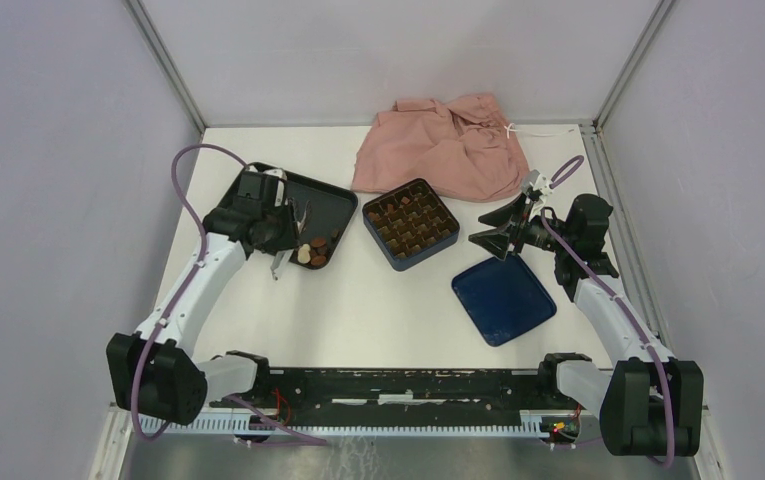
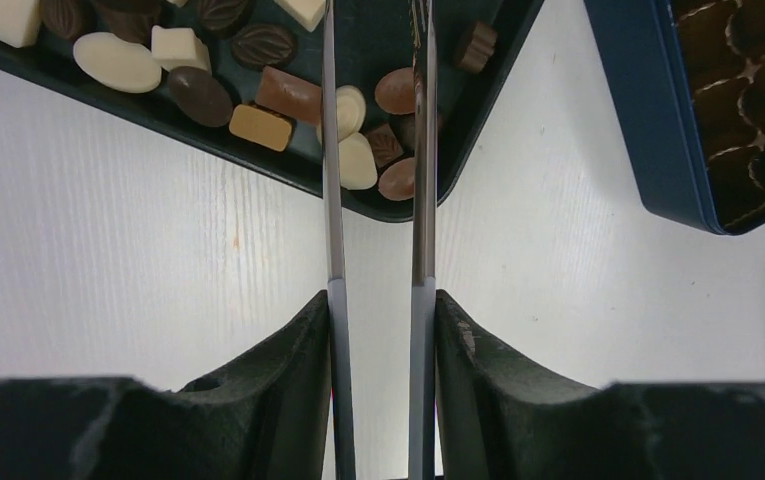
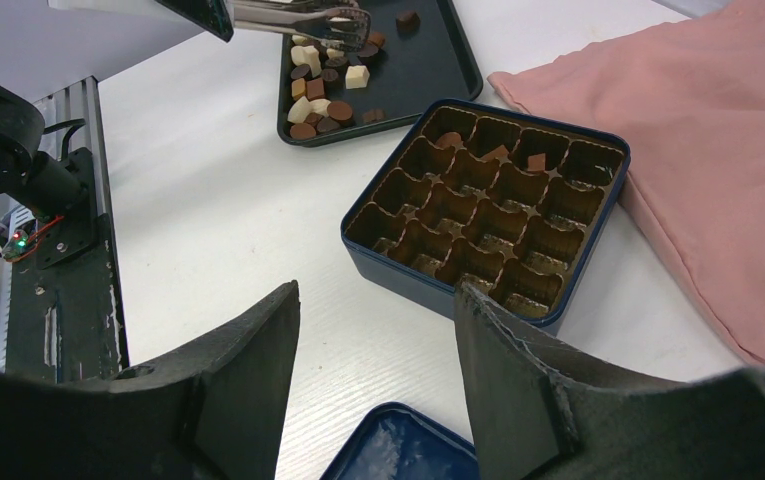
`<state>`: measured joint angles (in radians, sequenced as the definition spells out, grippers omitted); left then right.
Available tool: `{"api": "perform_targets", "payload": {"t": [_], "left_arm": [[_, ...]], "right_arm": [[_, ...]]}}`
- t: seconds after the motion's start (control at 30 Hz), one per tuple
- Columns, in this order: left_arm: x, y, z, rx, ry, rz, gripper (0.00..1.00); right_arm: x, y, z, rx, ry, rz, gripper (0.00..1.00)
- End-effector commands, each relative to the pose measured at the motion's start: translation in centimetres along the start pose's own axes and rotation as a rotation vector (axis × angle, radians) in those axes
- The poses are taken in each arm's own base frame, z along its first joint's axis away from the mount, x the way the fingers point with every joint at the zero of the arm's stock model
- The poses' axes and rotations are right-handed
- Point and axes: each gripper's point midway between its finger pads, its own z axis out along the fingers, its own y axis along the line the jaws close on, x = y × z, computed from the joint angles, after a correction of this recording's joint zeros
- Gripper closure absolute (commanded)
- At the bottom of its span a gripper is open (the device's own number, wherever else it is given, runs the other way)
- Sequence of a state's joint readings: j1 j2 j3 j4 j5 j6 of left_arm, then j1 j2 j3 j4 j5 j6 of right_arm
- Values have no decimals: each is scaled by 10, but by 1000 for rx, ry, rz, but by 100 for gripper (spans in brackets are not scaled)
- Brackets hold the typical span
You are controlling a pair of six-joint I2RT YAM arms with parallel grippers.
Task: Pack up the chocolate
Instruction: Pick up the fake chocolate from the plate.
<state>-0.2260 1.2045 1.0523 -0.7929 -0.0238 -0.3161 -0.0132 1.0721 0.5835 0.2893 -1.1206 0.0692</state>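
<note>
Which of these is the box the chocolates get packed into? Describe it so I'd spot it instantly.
Find the pink cloth at the back of the white table; right in front of it sits a dark blue square box. Unlike the black tray of loose chocolates to its left and the flat blue lid to its right, it holds a golden-brown grid of cups.

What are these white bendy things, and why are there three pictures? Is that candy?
They are two robot arms: the left arm and the right arm. One picture looks down from above; the other two come from cameras on each wrist. On the white table lie a black rectangular tray of small brown and white chocolates, a dark blue square box with little cups, a flat blue lid and a crumpled pink cloth. The left gripper squeezes metal tongs over the chocolates. The right gripper is open and empty.
</note>
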Motion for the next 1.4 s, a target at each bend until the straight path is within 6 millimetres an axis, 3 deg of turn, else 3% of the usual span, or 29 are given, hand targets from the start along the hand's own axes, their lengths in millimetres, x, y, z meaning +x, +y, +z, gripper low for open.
{"api": "perform_targets", "payload": {"t": [0.0,0.4,0.97,1.37], "left_arm": [[5,1,9,0,33,13,55],[9,26,24,-130,68,38,55],[7,33,38,-169,93,53,53],[0,24,47,-129,113,55,53]], "right_arm": [[-24,3,0,-9,-36,-92,37],[-25,3,0,-10,-36,-92,36],[-24,3,0,-10,-34,-89,36],[-24,3,1,-11,-34,-91,36]]}}
